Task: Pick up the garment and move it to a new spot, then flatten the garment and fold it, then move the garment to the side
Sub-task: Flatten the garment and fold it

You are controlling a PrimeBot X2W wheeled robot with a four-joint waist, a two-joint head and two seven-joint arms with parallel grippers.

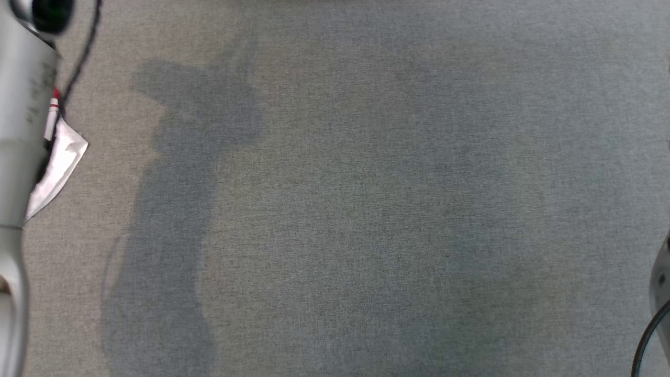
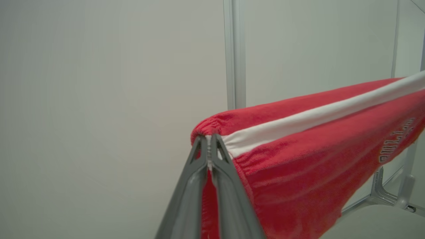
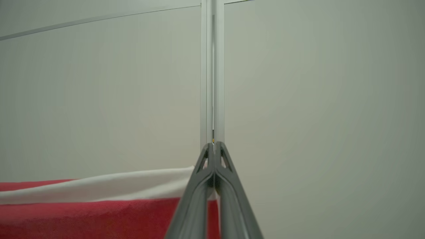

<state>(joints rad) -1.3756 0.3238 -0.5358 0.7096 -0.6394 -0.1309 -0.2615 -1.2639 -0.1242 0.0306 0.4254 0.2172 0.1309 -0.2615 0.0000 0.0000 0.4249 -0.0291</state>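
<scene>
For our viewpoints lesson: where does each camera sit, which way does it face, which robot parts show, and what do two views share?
Head view: on the head, facing down at a grey surface; left forearm at the edge.
Left wrist view: on that wrist, facing a pale wall; left gripper shut on the garment.
Right wrist view: likewise; right gripper shut on the garment.
Shared: wall and garment.

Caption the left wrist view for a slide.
Left end effector shut on red fleece garment with white stripe, pale wall behind.
</scene>
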